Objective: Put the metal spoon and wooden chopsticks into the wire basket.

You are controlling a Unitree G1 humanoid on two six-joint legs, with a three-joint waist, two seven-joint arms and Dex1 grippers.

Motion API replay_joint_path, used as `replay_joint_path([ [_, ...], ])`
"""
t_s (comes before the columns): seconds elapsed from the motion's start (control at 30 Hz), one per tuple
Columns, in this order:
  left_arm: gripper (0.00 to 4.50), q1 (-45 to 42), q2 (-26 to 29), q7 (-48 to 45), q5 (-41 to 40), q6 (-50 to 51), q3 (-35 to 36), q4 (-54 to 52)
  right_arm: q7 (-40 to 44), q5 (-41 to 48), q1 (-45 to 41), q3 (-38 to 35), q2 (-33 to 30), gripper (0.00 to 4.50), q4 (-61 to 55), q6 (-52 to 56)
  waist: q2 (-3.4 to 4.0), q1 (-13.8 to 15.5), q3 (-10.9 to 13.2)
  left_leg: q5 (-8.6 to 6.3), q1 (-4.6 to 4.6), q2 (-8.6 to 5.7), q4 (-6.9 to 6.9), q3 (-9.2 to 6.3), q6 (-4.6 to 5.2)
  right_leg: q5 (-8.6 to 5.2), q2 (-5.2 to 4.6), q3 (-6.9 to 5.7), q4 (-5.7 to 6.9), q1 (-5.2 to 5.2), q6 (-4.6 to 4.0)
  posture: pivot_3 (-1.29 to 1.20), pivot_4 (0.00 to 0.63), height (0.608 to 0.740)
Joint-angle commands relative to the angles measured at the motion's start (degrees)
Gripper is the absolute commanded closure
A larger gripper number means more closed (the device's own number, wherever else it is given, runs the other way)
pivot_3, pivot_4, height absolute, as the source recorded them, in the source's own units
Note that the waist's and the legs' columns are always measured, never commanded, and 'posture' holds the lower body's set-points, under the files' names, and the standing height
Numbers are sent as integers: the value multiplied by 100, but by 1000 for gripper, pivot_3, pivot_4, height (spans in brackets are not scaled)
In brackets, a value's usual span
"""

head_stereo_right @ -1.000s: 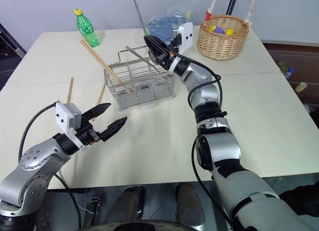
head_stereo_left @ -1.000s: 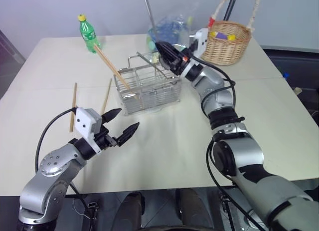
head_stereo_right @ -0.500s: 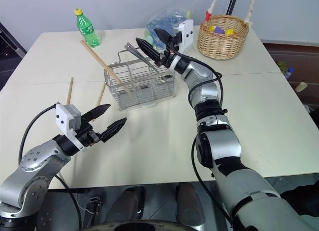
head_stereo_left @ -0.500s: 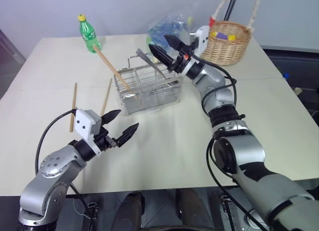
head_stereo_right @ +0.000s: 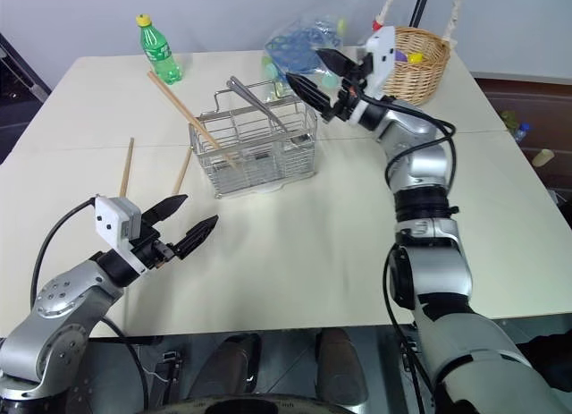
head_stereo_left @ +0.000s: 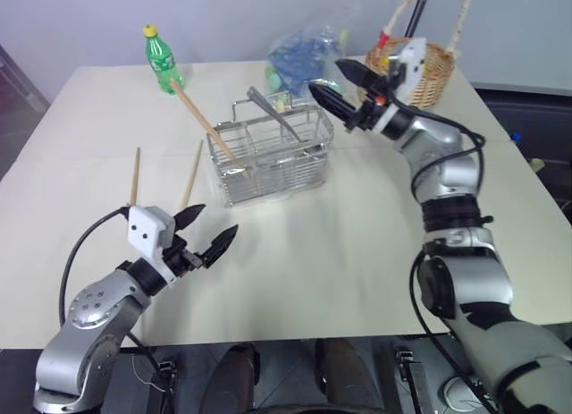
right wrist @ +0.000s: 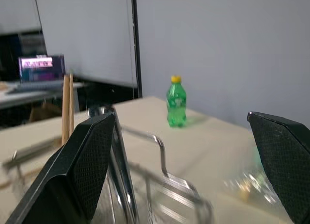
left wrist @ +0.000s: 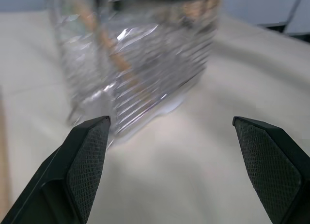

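The wire basket (head_stereo_left: 268, 159) stands mid-table. The metal spoon (head_stereo_left: 266, 110) leans inside it, one end poking above the rim. Two wooden chopsticks, side by side, also slant out of the basket toward the back left. Two more chopsticks (head_stereo_left: 134, 177) (head_stereo_left: 190, 175) lie flat on the table left of the basket. My right gripper (head_stereo_left: 326, 76) hovers open and empty just right of the basket's top. In the right wrist view its fingers (right wrist: 92, 156) frame the basket's top wires (right wrist: 164, 175). Nearer the front edge, my left gripper (head_stereo_left: 217, 218) is open and empty, facing the basket (left wrist: 140, 54).
A green bottle (head_stereo_left: 159, 61) stands at the back left. A blue plastic bag (head_stereo_left: 304, 52) lies behind the wire basket. A round wicker basket (head_stereo_left: 420, 74) with a hoop handle sits at the back right, close behind my right hand.
My right gripper opened and let go of the spoon, which dropped into the wire basket. The right hand then drew away to the right. My left hand sank slightly.
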Motion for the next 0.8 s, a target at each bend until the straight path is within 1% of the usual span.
replay_joint_path([
  [0.03, 240, 74, -63, 68, 169, -278, 144, 24, 90, 327, 248, -39, -315, 41, -1145, 596, 0, -4, 0, 0, 0, 0, 0, 0, 0, 0, 0, 0, 0, 0, 0, 0, 150, 740],
  [0.23, 240, 157, -207, 265, 507, -522, 217, 297, -102, 884, 1188, -237, -899, 41, -2877, 1751, -1, 18, -1, 0, 0, 1, 0, 0, 1, -1, -1, 0, -3, 2, 0, 0, 150, 740],
  [0.3, 240, 189, -246, 303, 597, -587, 204, 340, -261, 1107, 1679, -350, -1048, 41, -3515, 2117, -2, 43, -1, -1, -2, 1, 0, 0, 1, -1, -1, 0, -11, 5, 0, 0, 150, 740],
  [0.5, 240, 208, -325, 322, 711, -648, 156, 377, -833, 1703, 2955, -623, -1158, 41, -4962, 2840, -2, 132, -1, -2, -8, 2, 0, 2, 3, -2, -1, -1, -44, 12, -3, 0, 150, 740],
  [0.63, 240, 149, -415, 429, 780, -636, 127, 387, -1093, 1988, 3772, -604, -1100, 41, -5785, 2981, -3, 181, -2, -2, -15, 2, 2, 2, 4, -2, -1, -2, -57, 14, -2, 0, 150, 740],
  [0.7, 240, 148, -429, 435, 810, -654, 119, 395, -1139, 2035, 4006, -560, -1105, 41, -5992, 2926, -4, 184, -2, -2, -19, 2, 4, 2, 4, -2, -1, -2, -63, 14, -3, 0, 150, 740],
  [0.8, 240, 56, -429, 524, 917, -686, 130, 489, -944, 1835, 4388, -421, -1223, 41, -6240, 2543, -4, 179, -2, -3, -19, 2, 5, 3, 4, -7, -1, -2, -65, 14, -11, 0, 150, 740],
])
